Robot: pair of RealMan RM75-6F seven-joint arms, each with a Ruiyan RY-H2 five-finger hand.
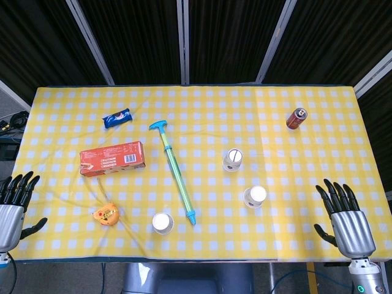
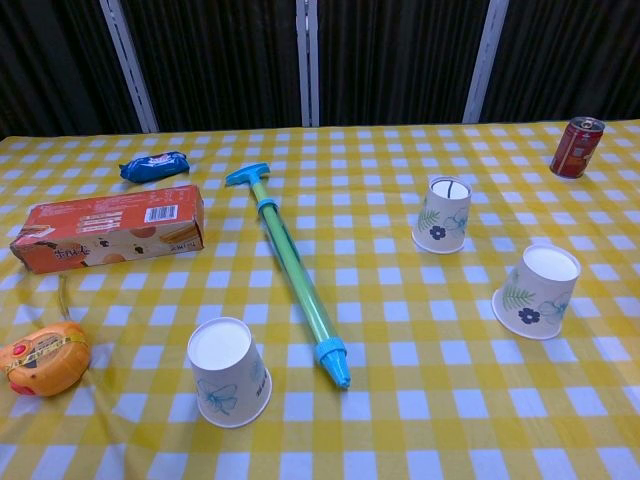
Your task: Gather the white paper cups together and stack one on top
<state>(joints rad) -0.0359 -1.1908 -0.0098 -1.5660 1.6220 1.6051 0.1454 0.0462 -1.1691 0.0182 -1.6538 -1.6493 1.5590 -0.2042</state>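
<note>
At the table's left edge, the left hand (image 1: 13,199) hovers with palm down and fingers spread, holding nothing; it shows only in the head view. Just inside it lie an orange tape measure (image 2: 42,358) and, further back, an orange carton (image 2: 108,237) and a blue snack packet (image 2: 153,165).

Left of centre, near the front edge, stands the first paper cup (image 2: 229,372), upside down on the yellow checked tablecloth (image 1: 202,110). A blue-and-green water pump (image 2: 293,272) lies diagonally beside it, between this cup and the other two.

Right of centre stand the second paper cup (image 2: 442,214), further back, and the third paper cup (image 2: 536,291), nearer the front; both are inverted, near each other but apart. A red can (image 2: 577,147) stands at the far right corner.

At the right edge, the right hand (image 1: 346,214) is likewise empty, fingers apart and pointing away from the robot, well apart from every cup.

Judged stage: gathering has not begun, since the three cups stand separate and neither hand touches one. The next move would call for a reach to the nearest cup, probably the third for the right hand, with the fingers closing around its wall gently enough not to crush the paper.
</note>
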